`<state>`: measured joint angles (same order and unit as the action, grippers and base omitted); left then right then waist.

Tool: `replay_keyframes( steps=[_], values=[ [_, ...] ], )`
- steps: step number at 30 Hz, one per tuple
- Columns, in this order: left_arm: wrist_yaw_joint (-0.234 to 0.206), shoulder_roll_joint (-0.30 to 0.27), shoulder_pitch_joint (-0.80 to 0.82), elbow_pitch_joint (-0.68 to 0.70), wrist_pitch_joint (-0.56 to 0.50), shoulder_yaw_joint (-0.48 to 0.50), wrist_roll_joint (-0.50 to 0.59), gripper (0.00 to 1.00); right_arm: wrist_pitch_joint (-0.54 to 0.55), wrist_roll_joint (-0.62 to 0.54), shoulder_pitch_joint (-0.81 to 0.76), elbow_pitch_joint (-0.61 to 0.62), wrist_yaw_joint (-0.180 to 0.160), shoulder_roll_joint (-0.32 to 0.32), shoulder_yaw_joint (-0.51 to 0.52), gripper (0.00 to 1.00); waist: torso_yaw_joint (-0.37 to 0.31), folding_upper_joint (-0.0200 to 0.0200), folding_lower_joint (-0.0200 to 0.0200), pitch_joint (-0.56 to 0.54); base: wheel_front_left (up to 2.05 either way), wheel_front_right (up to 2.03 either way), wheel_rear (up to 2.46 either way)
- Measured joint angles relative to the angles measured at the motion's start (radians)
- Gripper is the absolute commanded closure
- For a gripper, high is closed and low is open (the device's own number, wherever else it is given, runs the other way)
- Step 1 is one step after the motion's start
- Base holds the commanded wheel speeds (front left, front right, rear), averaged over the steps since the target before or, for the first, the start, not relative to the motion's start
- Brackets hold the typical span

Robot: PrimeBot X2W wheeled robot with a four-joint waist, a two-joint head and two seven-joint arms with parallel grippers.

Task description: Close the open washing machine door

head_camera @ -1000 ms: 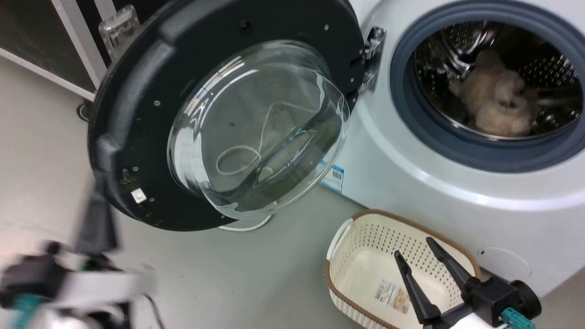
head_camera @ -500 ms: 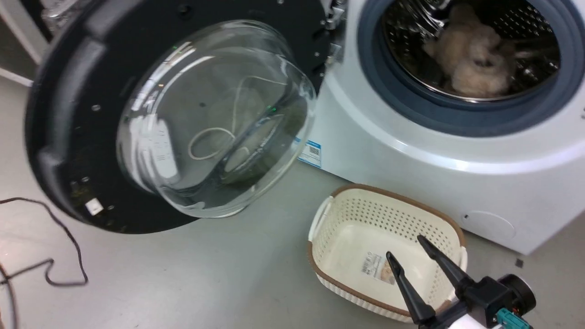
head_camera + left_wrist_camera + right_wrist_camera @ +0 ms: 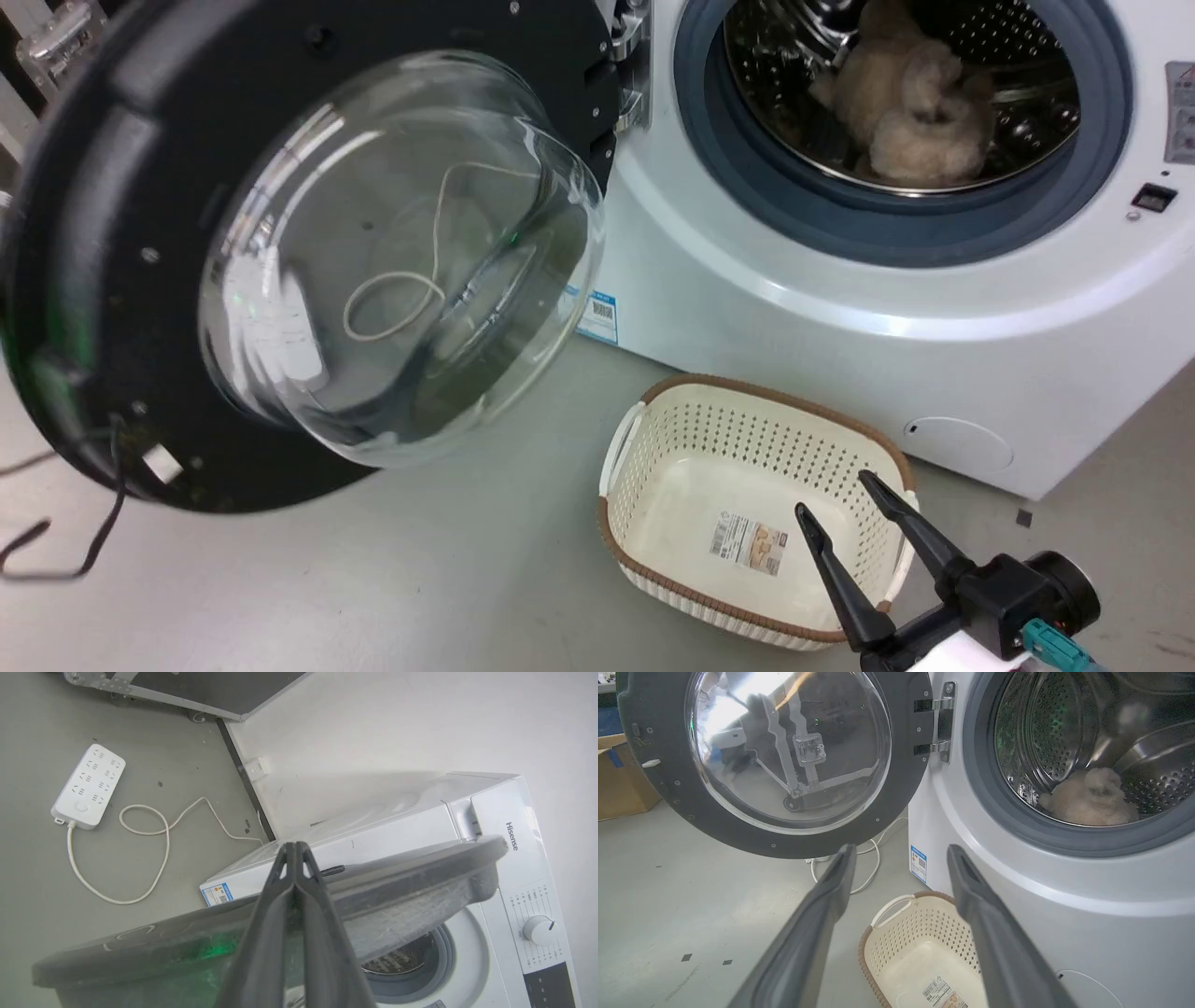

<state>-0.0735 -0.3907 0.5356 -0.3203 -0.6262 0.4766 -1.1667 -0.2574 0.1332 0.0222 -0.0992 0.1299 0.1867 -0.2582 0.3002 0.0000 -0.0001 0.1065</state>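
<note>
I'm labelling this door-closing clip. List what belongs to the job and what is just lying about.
Job:
- door, swung open
- washing machine

Lying about:
- basket
- power strip
- cardboard box
- fluffy item in the drum
- dark cable

Workshop-like room: washing machine [image 3: 840, 308] on bare grey floor [image 3: 467, 579], power strip [image 3: 88, 785], cardboard box [image 3: 621, 779].

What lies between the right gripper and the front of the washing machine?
In the head view, the cream perforated basket stands on the floor between the right gripper and the washing machine.
</note>
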Motion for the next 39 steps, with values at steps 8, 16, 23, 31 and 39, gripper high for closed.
replay_keyframes(
  steps=[8,16,23,31,39],
  values=[
    [0.032,0.075,-0.157,0.168,-0.246,-0.016,-0.174,1.00,0.000,-0.002,-0.003,-0.011,0.000,-0.027,0.046,0.00,-0.006,0.0000,0.0000,-0.056,0.00,0.00,0.00],
    [-0.002,0.264,-0.395,0.418,-0.368,-0.146,-0.237,1.00,0.000,-0.027,-0.005,-0.008,0.000,-0.045,0.130,0.00,-0.051,0.0000,0.0000,-0.103,0.00,0.00,0.00],
    [0.016,0.330,-0.522,0.470,-0.343,-0.319,-0.270,1.00,0.000,-0.035,-0.004,-0.011,0.000,-0.037,0.162,0.00,-0.131,0.0000,0.0000,-0.099,0.00,0.00,0.00],
    [0.075,0.338,-0.550,0.426,-0.073,-0.564,-0.440,1.00,0.000,-0.033,0.006,-0.011,0.000,-0.011,0.170,0.00,-0.270,0.0001,0.0001,-0.063,0.00,0.00,0.00],
    [0.148,0.341,-0.300,0.222,0.279,-0.764,-0.487,1.00,0.000,-0.003,0.049,-0.009,0.000,0.000,0.177,0.00,-0.458,0.0001,0.0002,0.026,0.00,0.00,0.00]
  ],
)
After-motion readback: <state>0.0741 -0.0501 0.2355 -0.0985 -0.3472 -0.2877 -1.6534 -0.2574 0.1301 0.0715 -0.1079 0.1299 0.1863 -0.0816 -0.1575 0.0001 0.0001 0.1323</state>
